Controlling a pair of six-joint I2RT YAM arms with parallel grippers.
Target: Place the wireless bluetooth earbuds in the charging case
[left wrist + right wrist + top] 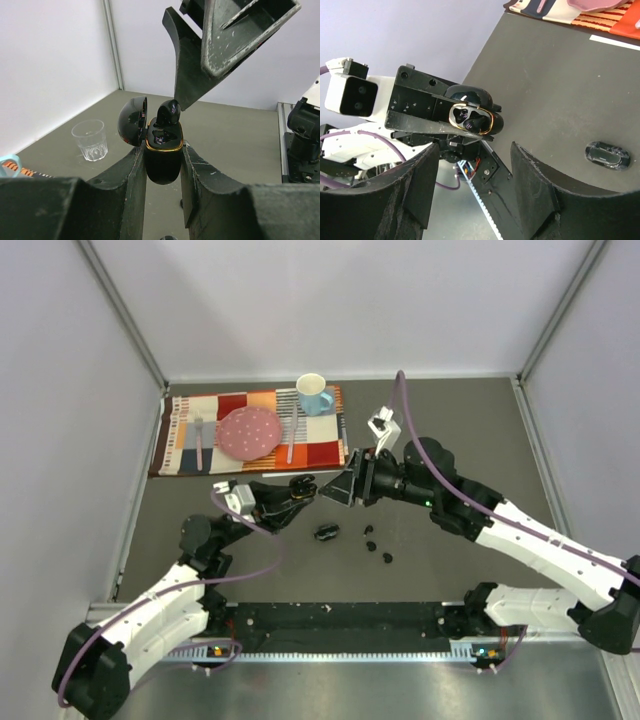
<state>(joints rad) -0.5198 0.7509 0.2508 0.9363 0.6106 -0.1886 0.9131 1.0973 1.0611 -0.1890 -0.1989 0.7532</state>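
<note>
Left wrist view is closest on the glossy black oval case: gold-rimmed, lid flipped open, clamped upright by the left end effector above mid-desk, one rounded earbud sitting half in its well; only this view shows a clear ribbed cup near a desk edge. Right wrist view shows the right end effector spread apart and empty, and a second case flat on the dark matte desk. Top view adds three loose earbuds toward the near edge.
</note>
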